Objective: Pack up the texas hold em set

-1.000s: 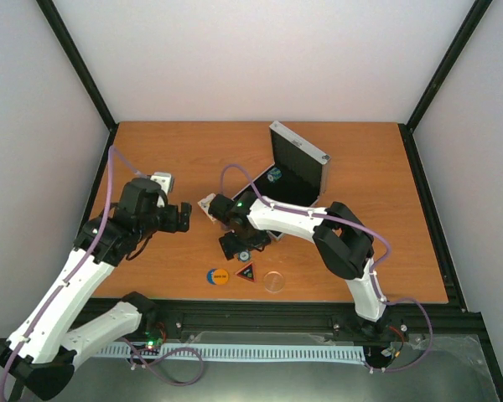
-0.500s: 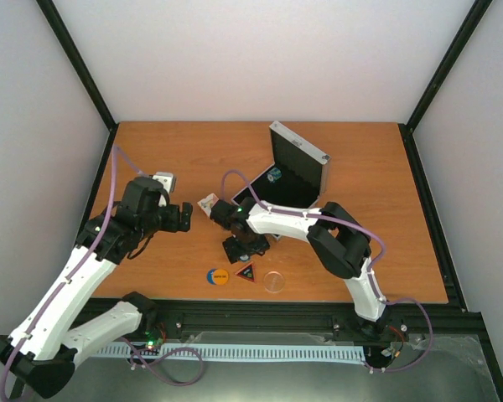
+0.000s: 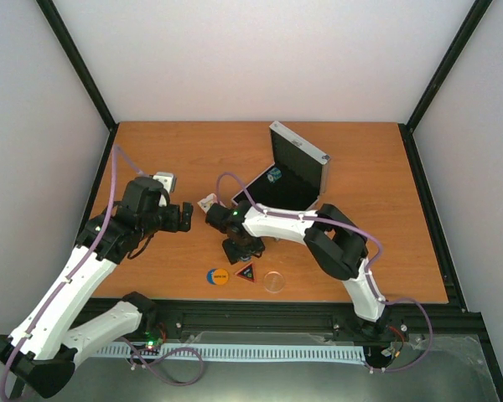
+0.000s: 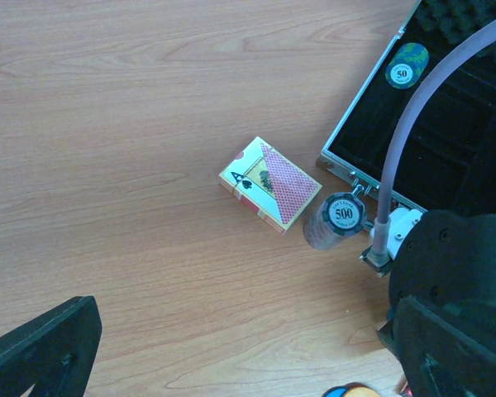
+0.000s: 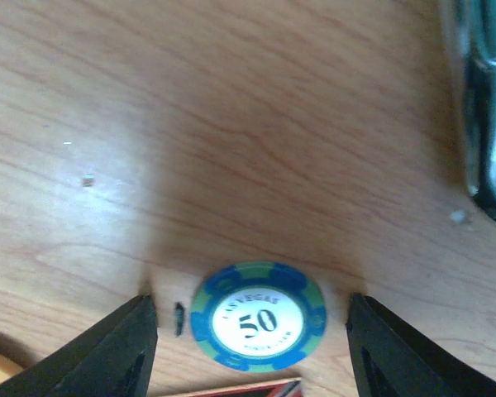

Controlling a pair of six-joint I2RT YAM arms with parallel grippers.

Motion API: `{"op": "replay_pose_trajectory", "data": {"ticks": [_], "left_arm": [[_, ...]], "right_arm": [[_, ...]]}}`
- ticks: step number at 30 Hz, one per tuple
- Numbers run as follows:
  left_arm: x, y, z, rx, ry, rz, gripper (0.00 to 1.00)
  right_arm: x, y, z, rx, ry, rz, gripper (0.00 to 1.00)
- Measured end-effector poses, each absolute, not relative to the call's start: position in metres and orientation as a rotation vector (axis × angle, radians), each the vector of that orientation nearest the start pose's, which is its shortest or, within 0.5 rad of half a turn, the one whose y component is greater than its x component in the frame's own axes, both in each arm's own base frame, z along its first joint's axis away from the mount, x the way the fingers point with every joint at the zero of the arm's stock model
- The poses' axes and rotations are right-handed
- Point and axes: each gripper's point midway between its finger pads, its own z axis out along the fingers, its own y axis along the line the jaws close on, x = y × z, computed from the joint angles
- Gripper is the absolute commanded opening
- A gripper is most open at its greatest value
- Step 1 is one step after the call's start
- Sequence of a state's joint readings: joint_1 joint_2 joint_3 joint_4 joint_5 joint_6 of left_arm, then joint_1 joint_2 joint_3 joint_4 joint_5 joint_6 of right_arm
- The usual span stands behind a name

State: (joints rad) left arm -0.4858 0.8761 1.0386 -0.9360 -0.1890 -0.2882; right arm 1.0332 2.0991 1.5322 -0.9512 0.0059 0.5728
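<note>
The silver case (image 3: 300, 153) stands open at the back, black lining (image 4: 446, 132) up, with a stack of chips topped by a 50 inside. The pink-white card pack (image 4: 270, 184) lies left of it, next to a stack of chips (image 4: 341, 219) topped by a 500. My right gripper (image 5: 252, 331) is open and points down at the table. A blue-green 50 chip (image 5: 258, 315) lies flat between its fingers (image 5: 124, 347), with a gap on each side. My left gripper (image 3: 183, 216) is open and empty, hovering left of the card pack (image 3: 208, 203).
The orange disc (image 3: 218, 275), the black-red triangle (image 3: 246, 272) and the clear disc (image 3: 274, 281) lie in a row near the front edge. The case's metal handle (image 5: 488, 107) is at the right wrist view's top right. The right arm (image 3: 285, 222) reaches across in front of the case.
My right arm's wrist has shifted a little to the left, its gripper staying over the spot above the triangle. The left arm has hardly moved.
</note>
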Motion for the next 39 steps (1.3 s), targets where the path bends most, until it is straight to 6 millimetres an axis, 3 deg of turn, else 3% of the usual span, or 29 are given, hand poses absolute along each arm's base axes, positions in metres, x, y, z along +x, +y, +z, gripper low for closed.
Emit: {"op": "replay_pose_trajectory", "data": {"ticks": [4, 10, 13, 18, 30, 39], "left_arm": [[0.242, -0.092, 0.245, 0.135, 2.33, -0.171, 1.0], [0.242, -0.092, 0.246, 0.134, 2.329, -0.172, 1.0], [0.241, -0.091, 0.246, 0.133, 2.326, -0.173, 1.0], [0.24, -0.091, 0.249, 0.132, 2.317, -0.178, 1.0], [0.238, -0.09, 0.252, 0.129, 2.304, -0.184, 1.0], [0.237, -0.089, 0.253, 0.128, 2.299, -0.186, 1.0]], "right_arm": [[0.204, 0.356, 0.015, -0.729, 3.0, 0.053, 0.56], [0.203, 0.357, 0.015, -0.716, 2.998, 0.05, 0.54], [0.203, 0.357, 0.014, -0.705, 2.999, 0.051, 0.43], [0.204, 0.355, 0.015, -0.685, 2.996, 0.049, 0.34], [0.204, 0.353, 0.017, -0.683, 2.977, 0.032, 0.31], [0.203, 0.334, 0.024, -0.687, 2.982, -0.085, 0.3]]}}
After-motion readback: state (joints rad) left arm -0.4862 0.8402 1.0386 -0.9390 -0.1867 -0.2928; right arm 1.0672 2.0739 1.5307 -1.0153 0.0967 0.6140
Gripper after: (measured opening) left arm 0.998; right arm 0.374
